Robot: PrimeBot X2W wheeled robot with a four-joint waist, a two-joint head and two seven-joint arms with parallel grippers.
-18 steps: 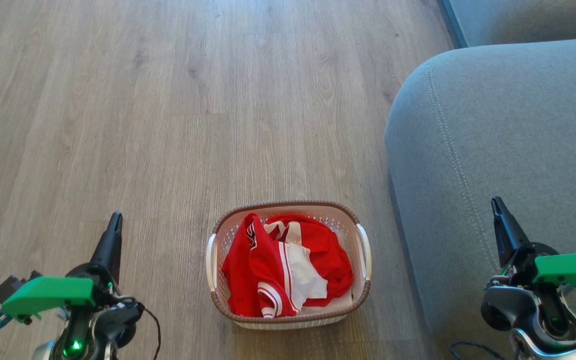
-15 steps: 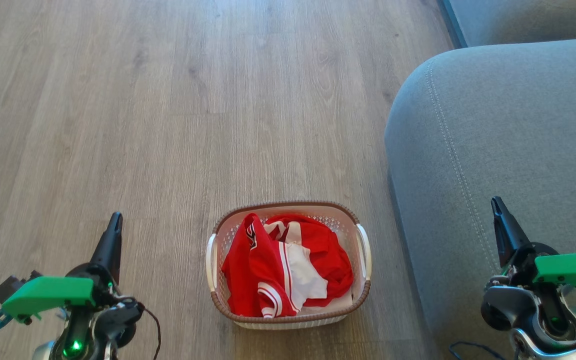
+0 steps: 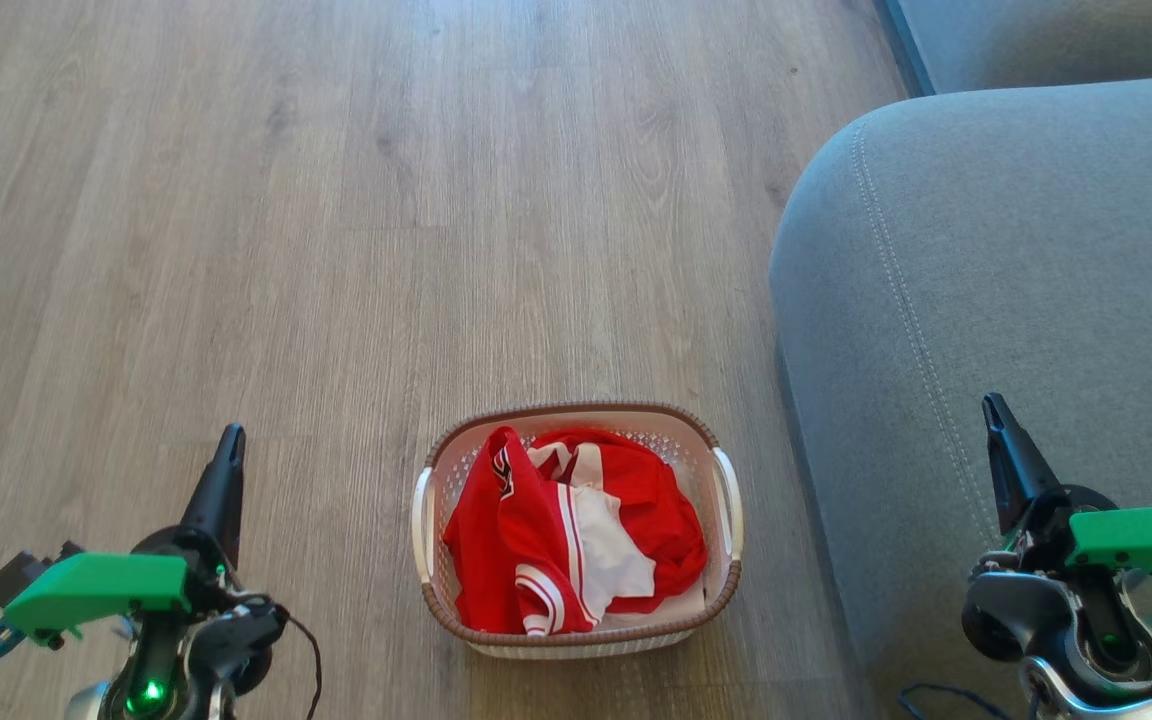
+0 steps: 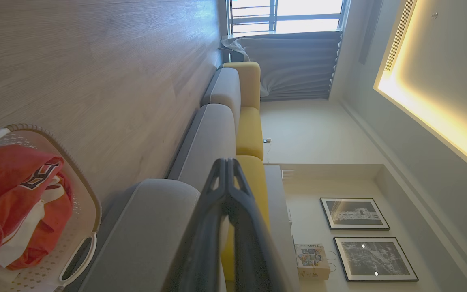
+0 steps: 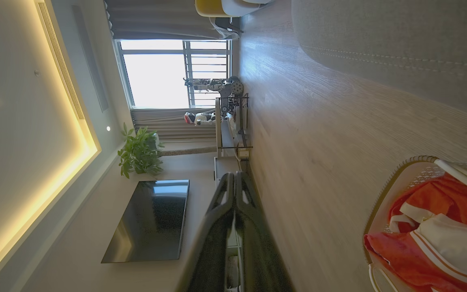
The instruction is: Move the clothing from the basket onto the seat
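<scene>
Red clothing [image 3: 546, 530] with white stripes and panels lies bunched inside the white basket [image 3: 576, 410], which stands on the wooden floor low in the head view. The grey seat [image 3: 1016, 260] rises just right of the basket. My left gripper [image 3: 231, 440] is shut and empty, left of the basket and apart from it. Over the seat's front part my right gripper [image 3: 993, 408] is shut and empty too. In the left wrist view the clothing [image 4: 10, 190] and basket [image 4: 91, 202] sit at the lower left, beside my left gripper [image 4: 226, 162]. The right wrist view has the clothing [image 5: 440, 227] and basket [image 5: 383, 190] at its lower right, and my right gripper [image 5: 235, 175].
Wide wooden floor [image 3: 336, 200] spreads ahead and to the left of the basket. More sofa cushions, grey and yellow [image 4: 251, 125], run along the wall. A television [image 5: 148, 221], a potted plant [image 5: 140, 152] and a low shelf unit [image 5: 233, 121] stand across the room.
</scene>
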